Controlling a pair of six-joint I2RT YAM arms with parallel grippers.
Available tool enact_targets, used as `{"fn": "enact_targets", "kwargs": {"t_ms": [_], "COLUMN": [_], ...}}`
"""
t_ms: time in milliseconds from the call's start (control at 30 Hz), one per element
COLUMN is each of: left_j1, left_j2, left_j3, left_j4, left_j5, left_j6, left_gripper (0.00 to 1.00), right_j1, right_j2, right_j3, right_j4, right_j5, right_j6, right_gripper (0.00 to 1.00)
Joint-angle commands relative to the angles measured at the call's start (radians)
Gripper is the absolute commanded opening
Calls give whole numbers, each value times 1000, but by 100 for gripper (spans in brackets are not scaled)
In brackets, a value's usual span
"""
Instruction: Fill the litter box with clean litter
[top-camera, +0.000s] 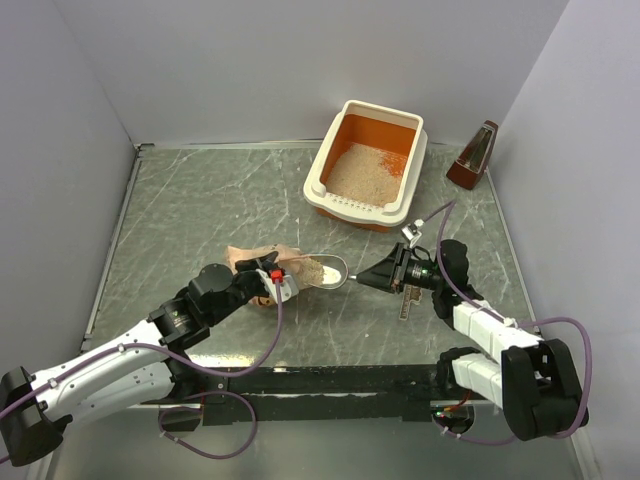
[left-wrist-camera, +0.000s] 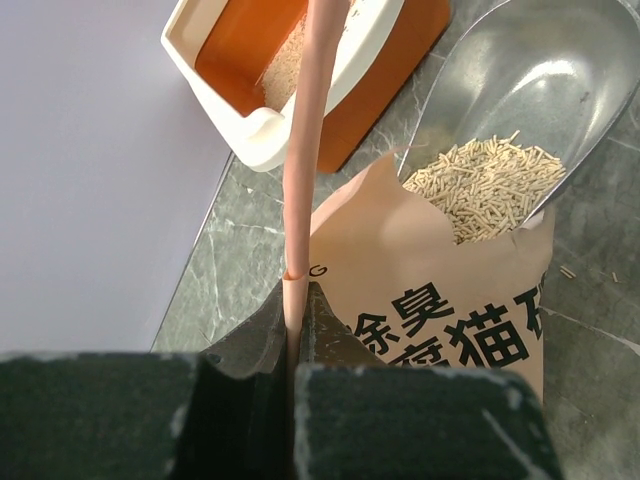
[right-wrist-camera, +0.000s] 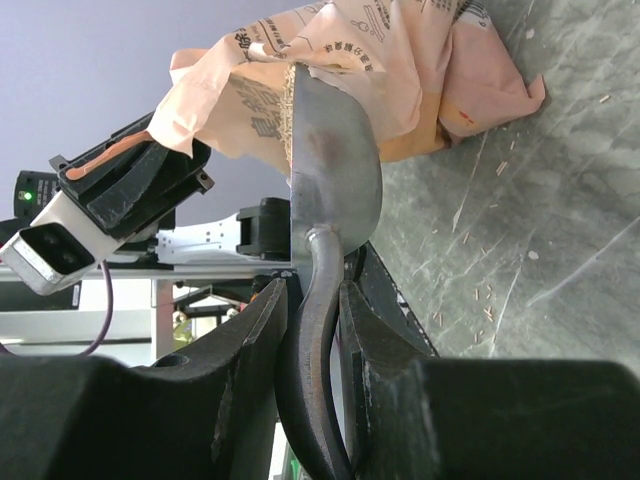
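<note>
Clearly, the litter box (top-camera: 360, 207) sits well beyond the right pincer (top-camera: 366, 278) gripping the scoop (top-camera: 330, 268), left pincer (left-wrist-camera: 297, 300) pinching the bag (left-wrist-camera: 420, 300).

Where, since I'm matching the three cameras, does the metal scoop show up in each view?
Top external: scoop at picture centre, lying flat.
Left wrist: scoop upper right, bowl facing up.
Right wrist: scoop centre, seen edge-on, handle running down.
Shared landmark: peach bag, its mouth at the scoop's bowl.
</note>
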Motion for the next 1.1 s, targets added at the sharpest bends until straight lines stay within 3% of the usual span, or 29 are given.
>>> {"fn": "enact_targets", "kwargs": {"t_ms": [0, 233, 367, 500, 867, 1067], "left_j1": [-10, -10, -11, -11, -14, -16], "left_j2": [-15, -9, -15, -27, -45, -45], "left_j3": [8, 11, 10, 7, -4, -4], "left_j4": [137, 130, 134, 142, 177, 202], "left_j5": [41, 34, 30, 27, 1, -25], "left_j6": [-19, -17, -19, -16, -6, -9], "left_gripper": [1, 1, 1, 1, 1, 1], "right_j1": [24, 21, 16, 12, -22, -47], "right_j2": [29, -3, 21, 20, -113, -159], "right_j3": [0, 13, -14, -32, 14, -17], "right_j4": [138, 90, 220, 248, 2, 6], "right_j5": [-21, -6, -39, -35, -24, -24], "right_j6": [27, -26, 49, 81, -14, 7], "right_gripper": [0, 0, 0, 0, 0, 0]}}
